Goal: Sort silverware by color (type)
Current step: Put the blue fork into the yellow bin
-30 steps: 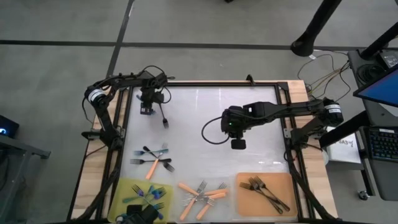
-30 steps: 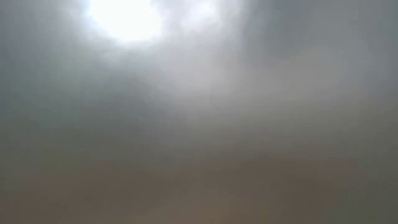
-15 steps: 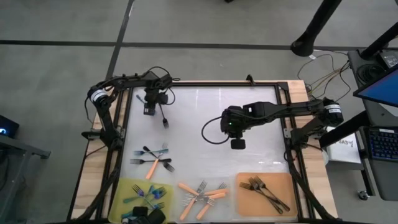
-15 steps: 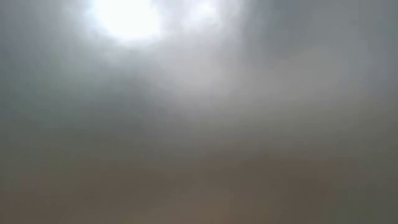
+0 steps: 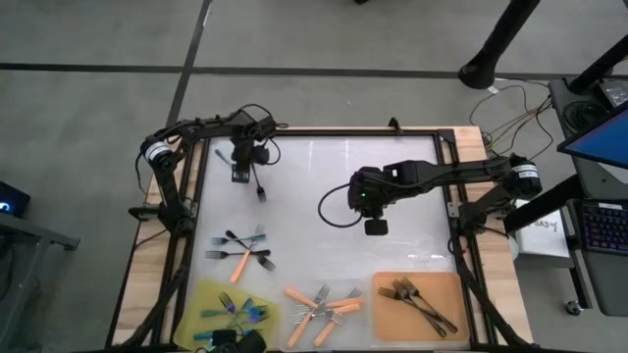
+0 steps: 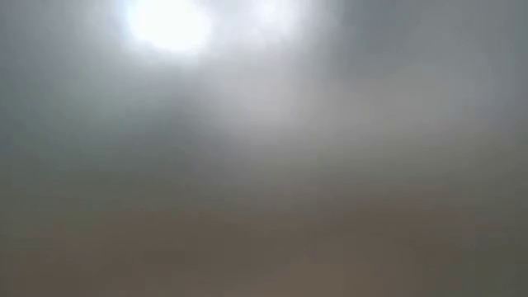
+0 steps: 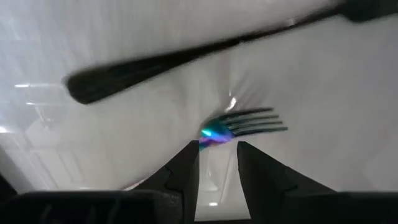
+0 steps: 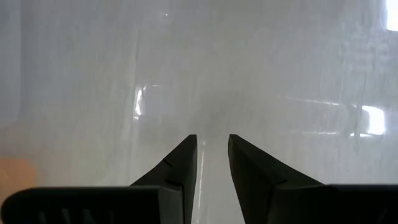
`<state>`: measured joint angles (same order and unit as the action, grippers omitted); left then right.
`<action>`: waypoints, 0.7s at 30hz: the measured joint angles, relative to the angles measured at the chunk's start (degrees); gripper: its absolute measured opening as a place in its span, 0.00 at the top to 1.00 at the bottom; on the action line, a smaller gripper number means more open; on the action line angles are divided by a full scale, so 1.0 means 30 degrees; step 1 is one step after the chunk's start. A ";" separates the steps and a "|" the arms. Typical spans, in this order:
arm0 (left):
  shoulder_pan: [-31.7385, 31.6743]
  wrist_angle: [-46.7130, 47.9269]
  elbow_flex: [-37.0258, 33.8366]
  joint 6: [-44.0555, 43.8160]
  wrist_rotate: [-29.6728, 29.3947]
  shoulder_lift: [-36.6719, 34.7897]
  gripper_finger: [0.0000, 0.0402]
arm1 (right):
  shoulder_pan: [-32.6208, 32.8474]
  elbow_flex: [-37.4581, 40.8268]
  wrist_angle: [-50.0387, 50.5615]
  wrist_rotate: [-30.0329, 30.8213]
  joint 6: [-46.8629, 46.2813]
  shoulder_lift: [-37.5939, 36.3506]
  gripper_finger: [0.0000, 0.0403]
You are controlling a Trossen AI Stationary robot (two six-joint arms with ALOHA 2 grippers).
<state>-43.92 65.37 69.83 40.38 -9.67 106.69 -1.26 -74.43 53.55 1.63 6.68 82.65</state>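
From above, blue forks (image 5: 235, 310) sit on yellow, orange forks (image 5: 319, 308) are grouped, dark forks (image 5: 417, 299) on tan; a mixed cluster (image 5: 240, 250) remains on my desk (image 5: 314, 186). At the wrist, my left end effector (image 7: 216, 148) is parted above a blue-teal fork (image 7: 242, 124). My right end effector (image 8: 212, 143) is narrowly parted, empty.

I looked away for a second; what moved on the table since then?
The left gripper slid slightly toward the table's middle, still holding nothing. On the yellow mat, the blue forks were rearranged, and the orange forks shifted a little. The right gripper, the unsorted forks and the dark forks stayed put.
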 joint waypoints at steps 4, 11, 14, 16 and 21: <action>0.0000 -0.0130 0.0095 0.0246 0.0065 0.0000 0.77 | -0.0063 0.0000 0.0004 0.0000 -0.0218 0.0000 0.80; -0.0007 -0.1650 0.0150 0.0338 0.0110 0.0000 0.77 | -0.0093 0.0000 -0.0002 0.0000 -0.0204 0.0000 0.80; -0.0059 -0.1403 0.0567 0.0211 0.0938 0.0000 0.77 | -0.0093 0.0000 -0.0009 0.0000 -0.0210 0.0000 0.80; -0.0209 -0.0656 0.1045 -0.0539 0.2230 0.0000 0.77 | -0.0093 0.0000 -0.0009 0.0000 -0.0303 0.0000 0.80; -0.1041 -0.0714 0.1603 -0.5068 0.6933 -0.0007 0.77 | -0.0093 0.0000 -0.0002 0.0000 -0.0525 0.0000 0.80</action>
<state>-47.05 63.23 74.64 25.18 11.13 106.67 -1.54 -74.43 53.54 1.63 5.10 82.65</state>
